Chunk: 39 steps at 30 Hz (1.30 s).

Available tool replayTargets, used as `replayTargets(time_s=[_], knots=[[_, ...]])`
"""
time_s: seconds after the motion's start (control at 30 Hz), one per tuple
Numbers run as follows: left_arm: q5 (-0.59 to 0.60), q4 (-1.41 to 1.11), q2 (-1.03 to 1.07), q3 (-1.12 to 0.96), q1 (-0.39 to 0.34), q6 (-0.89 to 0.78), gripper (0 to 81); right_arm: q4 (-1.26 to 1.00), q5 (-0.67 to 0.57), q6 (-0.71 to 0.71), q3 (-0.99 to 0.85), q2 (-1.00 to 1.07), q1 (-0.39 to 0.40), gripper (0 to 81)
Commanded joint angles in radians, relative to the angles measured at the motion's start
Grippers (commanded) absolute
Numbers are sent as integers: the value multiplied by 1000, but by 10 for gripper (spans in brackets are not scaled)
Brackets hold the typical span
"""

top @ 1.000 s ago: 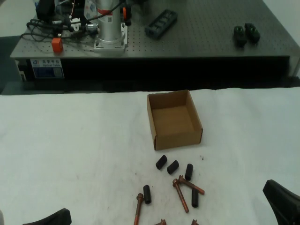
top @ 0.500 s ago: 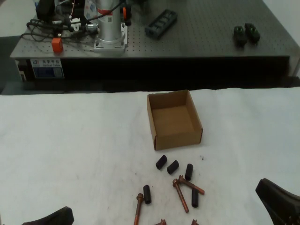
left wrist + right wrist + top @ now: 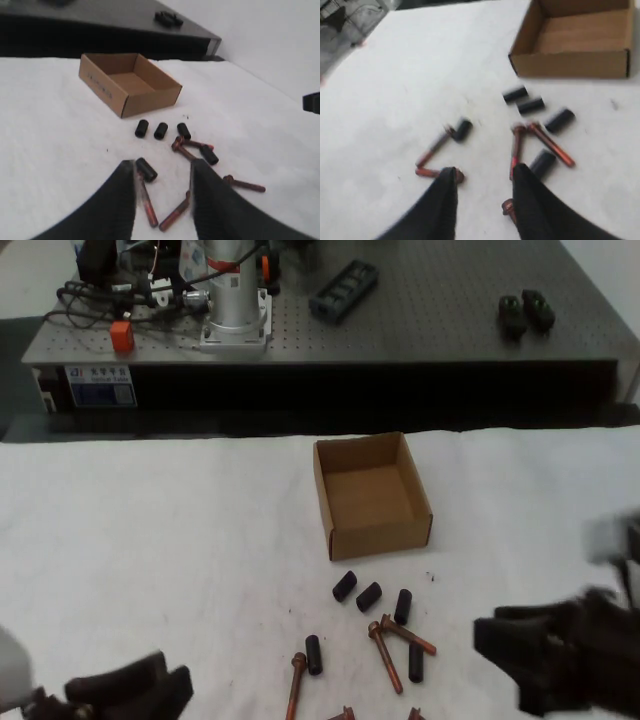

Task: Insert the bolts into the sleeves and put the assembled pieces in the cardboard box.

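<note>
- High view first, for the biggest thing: a white cloth [image 3: 150,540] covers the bench, and all the task's pieces lie on it in front of the two arms.
- Next in size is the cardboard box [image 3: 380,537]. It is open at the top and stands beyond the pieces, and no assembled piece lies in it yet. I judge it light, so a push on its wall could slide it.
- The left gripper [image 3: 162,170] hangs low over the near side of the pile, with its fingers spread apart and nothing between them. The right gripper [image 3: 484,172] hangs the same way, released and holding nothing.
- The bolts [image 3: 385,658] are copper-coloured and lie scattered between the box and the arms, two of them with their heads close together. They look like stiff, light metal with a smooth round shank, so I think they can roll or slip. The safest hold seems to be across the shank just under the head, which leaves the other end free for a sleeve.
- The sleeves [image 3: 369,596] are short black tubes. Three lie in a row near the box and two more lie among the bolts. They seem very light, perhaps rubber or plastic. I would take one across its side at the middle, never over the ends, because the hole must be free.
</note>
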Motion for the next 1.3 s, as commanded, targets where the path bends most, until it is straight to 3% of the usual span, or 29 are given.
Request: replayTargets(time_s=[0.0, 0.17, 0.33, 0.6, 0.93, 1.03, 1.13, 1.27], knots=[[29, -28, 149, -53, 3, 13, 256, 336, -18, -342, -312, 449, 7, 284], [70, -28, 339, -145, 3, 13, 258, 576, 148, -572, -538, 761, 74, 284], [124, -28, 520, -233, 3, 13, 258, 625, 230, -659, -622, 927, 130, 284], [133, -21, 653, -299, 3, 13, 258, 592, 234, -669, -626, 1049, 204, 284], [133, -19, 666, -299, 3, 19, 258, 540, 339, -652, -626, 1155, 262, 279], [133, -19, 666, -299, 3, 19, 258, 519, 332, -648, -626, 1163, 262, 202], [133, -19, 666, -301, 3, 22, 258, 501, 314, -648, -624, 1163, 262, 8], [126, 31, 739, -356, 3, 48, 258, 481, 318, -586, -624, 1155, 252, 3]])
